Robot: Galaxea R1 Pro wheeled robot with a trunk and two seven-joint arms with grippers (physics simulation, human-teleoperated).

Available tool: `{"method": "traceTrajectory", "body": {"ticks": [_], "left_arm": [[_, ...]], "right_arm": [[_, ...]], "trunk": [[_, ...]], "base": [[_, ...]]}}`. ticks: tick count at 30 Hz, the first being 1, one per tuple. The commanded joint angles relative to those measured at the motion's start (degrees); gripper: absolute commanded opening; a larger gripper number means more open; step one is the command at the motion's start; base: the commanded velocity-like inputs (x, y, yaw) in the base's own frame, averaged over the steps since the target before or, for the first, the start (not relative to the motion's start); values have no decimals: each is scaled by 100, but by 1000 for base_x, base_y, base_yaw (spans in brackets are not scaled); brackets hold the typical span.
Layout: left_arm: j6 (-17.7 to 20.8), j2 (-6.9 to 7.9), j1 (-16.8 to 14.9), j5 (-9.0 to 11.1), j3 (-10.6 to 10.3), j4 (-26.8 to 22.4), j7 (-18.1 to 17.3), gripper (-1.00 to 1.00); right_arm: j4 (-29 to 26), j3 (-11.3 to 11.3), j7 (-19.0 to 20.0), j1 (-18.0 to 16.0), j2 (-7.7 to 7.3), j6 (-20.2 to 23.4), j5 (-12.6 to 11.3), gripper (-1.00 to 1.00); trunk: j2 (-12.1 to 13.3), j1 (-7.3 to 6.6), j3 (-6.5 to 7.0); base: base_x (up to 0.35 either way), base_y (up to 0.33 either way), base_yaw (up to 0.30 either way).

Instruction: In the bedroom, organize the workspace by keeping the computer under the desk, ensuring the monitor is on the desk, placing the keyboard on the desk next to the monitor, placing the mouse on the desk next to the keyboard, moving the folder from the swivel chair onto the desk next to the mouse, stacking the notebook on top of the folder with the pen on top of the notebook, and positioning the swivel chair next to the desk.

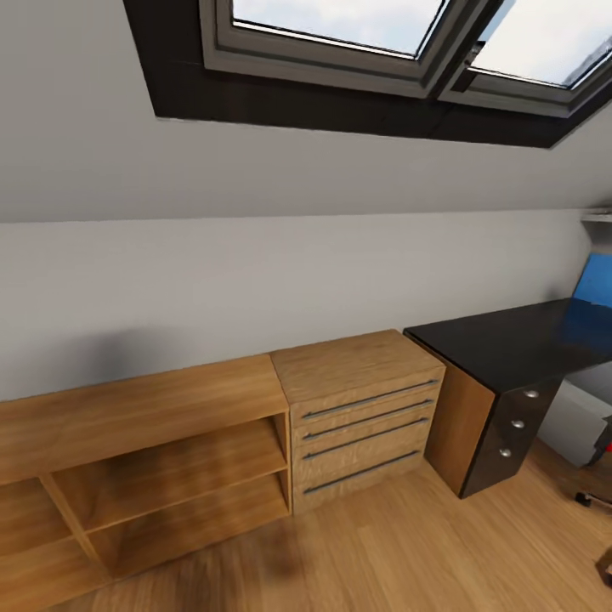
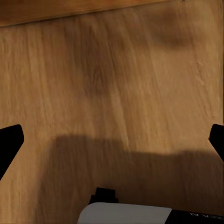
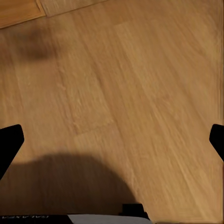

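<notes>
We see the desk [image 1: 510, 344] at the right of the head view, its glossy black surface running along the grey wall toward the corner. A bright blue shape [image 1: 595, 285] sits at the far right edge above that surface, w/ a blue reflection on the top below it; cut off by the frame, so we can't tell what it is. Under the surface, a black drawer unit [image 1: 506, 429] w/ three silver knobs stands on the floor, a wood side panel on its left face. Right of it, under the desk, part of a light grey box [image 1: 574, 425] shows, prob. the computer, mostly cut off. At the lower right edge, a castor and a bit of chair base [image 1: 595, 497] peek in.

Just beside the desk's left end stands a light-wood chest [image 1: 361, 412] w/ four drawers, and touching that on its left, a low open shelf unit [image 1: 144, 476] of the same wood. Above, the sloped grey wall carries a skylight [image 1: 382, 42].

Left gripper [image 2: 112, 140]: both dark fingers [image 2: 9, 142] sit at opposite edges of the left wrist view, spread wide, nothing between them, light wood floor [image 2: 116, 84] beneath. Right gripper [image 3: 112, 140]: fingers [image 3: 10, 142] likewise spread apart and holding nothing, over the floor.
</notes>
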Motion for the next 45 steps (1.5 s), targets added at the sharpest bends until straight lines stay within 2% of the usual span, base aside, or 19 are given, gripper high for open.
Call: {"method": "traceTrajectory", "body": {"ticks": [1, 31, 45], "left_arm": [[-17, 1, 0, 46, -11, 2, -1, 100], [-7, -7, -2, 42, -14, 2, -1, 100], [15, 7, -2, 50, -11, 8, -1, 100]], "right_arm": [[-1, 3, -8, -2, 0, -16, -13, 100], [10, -22, -3, -2, -10, -37, -30, 100], [7, -26, -10, -2, -9, -35, -38, 100]], "trunk": [[-4, 0, -8], [-4, 0, 113], [-4, 0, 210]], "base": [[0, 0, -247], [0, 0, -266], [121, -186, -204]]}}
